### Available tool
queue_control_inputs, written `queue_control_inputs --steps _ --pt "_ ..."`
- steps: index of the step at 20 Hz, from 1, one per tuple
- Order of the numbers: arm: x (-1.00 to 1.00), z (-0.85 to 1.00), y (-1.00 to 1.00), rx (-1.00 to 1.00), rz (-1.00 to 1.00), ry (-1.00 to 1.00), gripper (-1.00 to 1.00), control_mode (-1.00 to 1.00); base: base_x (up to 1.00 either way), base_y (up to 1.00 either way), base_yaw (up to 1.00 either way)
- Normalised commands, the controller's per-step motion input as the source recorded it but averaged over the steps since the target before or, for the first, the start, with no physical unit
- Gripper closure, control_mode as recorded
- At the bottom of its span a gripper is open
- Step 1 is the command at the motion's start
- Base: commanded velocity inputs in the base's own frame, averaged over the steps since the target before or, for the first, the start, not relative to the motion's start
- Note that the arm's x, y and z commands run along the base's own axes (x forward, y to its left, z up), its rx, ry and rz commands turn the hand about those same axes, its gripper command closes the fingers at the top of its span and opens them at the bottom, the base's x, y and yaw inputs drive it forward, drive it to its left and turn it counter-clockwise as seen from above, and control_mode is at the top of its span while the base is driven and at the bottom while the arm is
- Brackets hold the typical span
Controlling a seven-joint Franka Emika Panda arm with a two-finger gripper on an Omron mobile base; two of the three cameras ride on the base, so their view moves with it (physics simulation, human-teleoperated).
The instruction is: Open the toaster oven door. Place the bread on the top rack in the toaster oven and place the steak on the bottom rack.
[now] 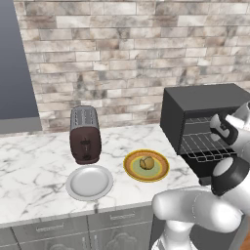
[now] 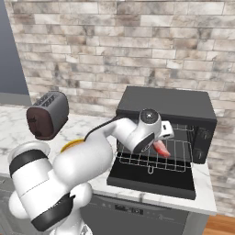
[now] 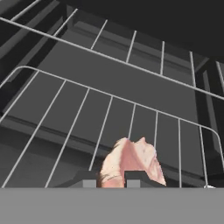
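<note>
Step in hand: placing the steak (image 2: pixel 160 148); judged to be the approach to the bottom rack (image 2: pixel 151 160), with release not yet made.
Door: the toaster oven door (image 2: pixel 151 176) lies folded down flat in front of the toaster oven (image 2: pixel 167 103), so step 1 looks done.
Gripper: the gripper (image 3: pixel 110 178) is clamped on the steak; in the hand view the pink slab sticks out between the 2 dark finger tips.
Steak position: held at the oven mouth, hanging above the front wires of the bottom rack; whether it touches them I cannot tell.
Top rack: the top rack (image 1: pixel 197 119) sits higher inside the cavity and carries nothing that I can see.
Bread: the bread (image 1: pixel 146 162) rests on the yellow-rimmed plate (image 1: pixel 131 168), on the counter (image 1: pixel 34 171) just left of the oven; this part is not yet done.
Other items: grey-white plate (image 1: pixel 89 182); slot toaster (image 1: pixel 85 135) behind it.
Next move, judged: carry the steak further in over the bottom rack, lower it flat onto the wires, part the fingers, draw back without catching the top rack.
Risk: a release near the front edge may let the slab tip onto the door.
</note>
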Motion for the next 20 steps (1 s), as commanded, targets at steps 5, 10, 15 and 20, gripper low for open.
queue_control_inputs --steps 5,10,15,20 --pt "0.08 -0.09 -0.04 0.00 0.00 -0.01 1.00 -1.00 0.00 0.00 0.00" --pt "0.08 -0.01 -0.03 0.00 0.00 0.00 1.00 -1.00 0.00 0.00 0.00" --pt "0.09 0.00 -0.03 0.00 0.00 0.00 1.00 -1.00 0.00 0.00 0.00" --pt "0.07 -0.06 -0.01 0.00 0.00 0.00 1.00 -1.00 0.00 0.00 0.00"
